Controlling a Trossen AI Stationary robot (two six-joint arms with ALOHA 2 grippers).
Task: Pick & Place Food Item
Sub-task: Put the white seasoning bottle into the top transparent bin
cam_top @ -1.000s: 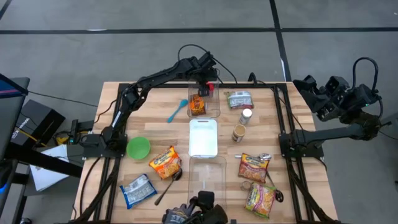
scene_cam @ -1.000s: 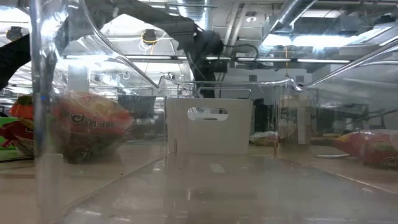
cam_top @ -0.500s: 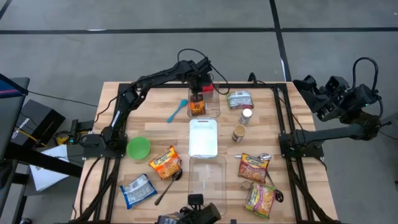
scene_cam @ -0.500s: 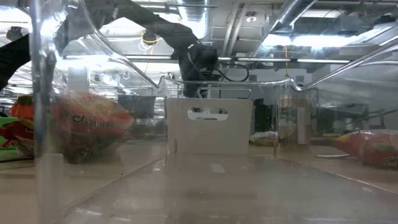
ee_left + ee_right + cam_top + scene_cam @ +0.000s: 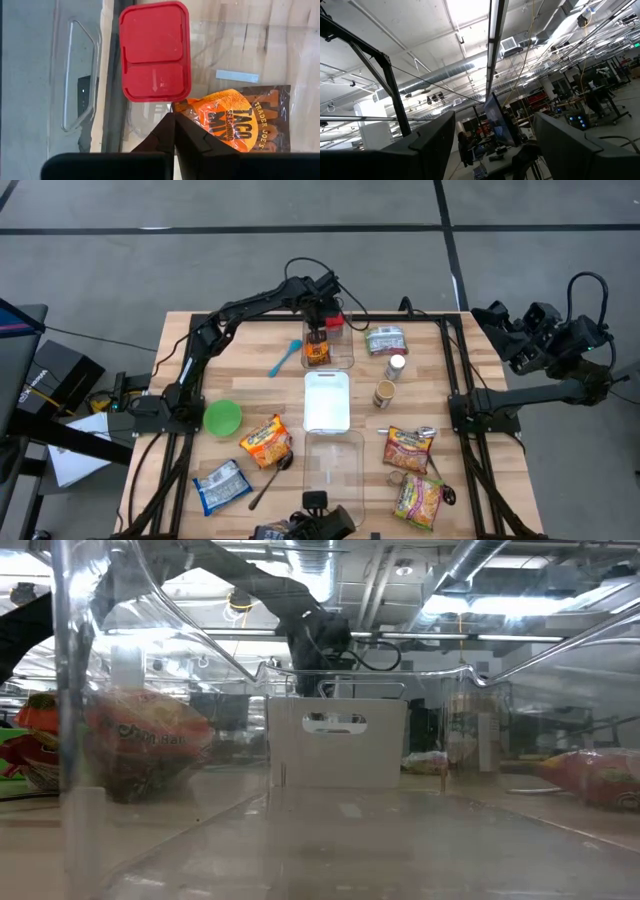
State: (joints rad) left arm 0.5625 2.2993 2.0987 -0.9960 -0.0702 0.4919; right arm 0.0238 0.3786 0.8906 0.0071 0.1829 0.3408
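High view: left tool (image 5: 318, 332) over clear bin (image 5: 345, 360) at desk's (image 5: 190, 385) far edge. Left wrist view: fingers pressed together, pinching top edge of taco mix packet (image 5: 245, 122), packet inside bin beside red lid (image 5: 154, 51). Step looks like picking up. Next move calls for lifting packet clear. Right tool parked off desk, fingers spread, empty.
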